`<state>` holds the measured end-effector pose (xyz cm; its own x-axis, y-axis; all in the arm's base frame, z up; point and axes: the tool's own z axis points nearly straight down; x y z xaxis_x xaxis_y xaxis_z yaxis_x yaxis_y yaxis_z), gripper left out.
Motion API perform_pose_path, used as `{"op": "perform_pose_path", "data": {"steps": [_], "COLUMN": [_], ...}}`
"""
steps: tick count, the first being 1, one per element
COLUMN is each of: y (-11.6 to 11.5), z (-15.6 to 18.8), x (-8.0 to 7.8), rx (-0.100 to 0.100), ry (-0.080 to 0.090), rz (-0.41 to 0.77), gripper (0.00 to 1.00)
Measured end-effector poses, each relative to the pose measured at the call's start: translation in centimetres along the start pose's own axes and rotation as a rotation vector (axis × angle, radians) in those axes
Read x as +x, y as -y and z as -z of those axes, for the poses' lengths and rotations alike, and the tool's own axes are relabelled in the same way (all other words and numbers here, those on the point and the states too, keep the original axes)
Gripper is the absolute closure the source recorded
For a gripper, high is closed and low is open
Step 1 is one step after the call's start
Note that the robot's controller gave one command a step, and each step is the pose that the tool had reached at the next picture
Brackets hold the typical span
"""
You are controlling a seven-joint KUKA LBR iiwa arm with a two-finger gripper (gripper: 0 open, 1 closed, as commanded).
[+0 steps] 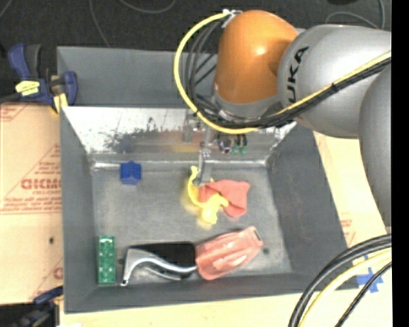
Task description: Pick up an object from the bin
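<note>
Gripper (203,174) is being held low over the middle of the bin (78,203), right at a yellow floppy piece (208,214) that is being overlapped by a pink rubbery piece (232,195). Whether it is clenched or released cannot be told. Nearer the front wall, a pink translucent case (226,252) and a black-handled tool (167,254) are being seen; a blue block (130,173) and a green brick (107,259) are being seen at the left.
</note>
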<state>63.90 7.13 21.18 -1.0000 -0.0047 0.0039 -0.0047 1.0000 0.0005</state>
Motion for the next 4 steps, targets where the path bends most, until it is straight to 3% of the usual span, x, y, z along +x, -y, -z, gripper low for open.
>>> {"op": "perform_pose_path", "data": {"steps": [1, 2, 3, 4], "y": [0.0, 3.0, 5.8, 6.3], "z": [0.5, -1.7, -4.1, -5.7], "x": [-0.1, 0.4, 0.6, 1.1], "rx": [-0.001, -0.003, 0.003, 0.002], "ry": [0.008, 0.012, 0.007, 0.011], "rz": [-0.001, -0.056, -0.020, 0.259], "gripper": [0.00, 0.00, 0.00, 0.00]}}
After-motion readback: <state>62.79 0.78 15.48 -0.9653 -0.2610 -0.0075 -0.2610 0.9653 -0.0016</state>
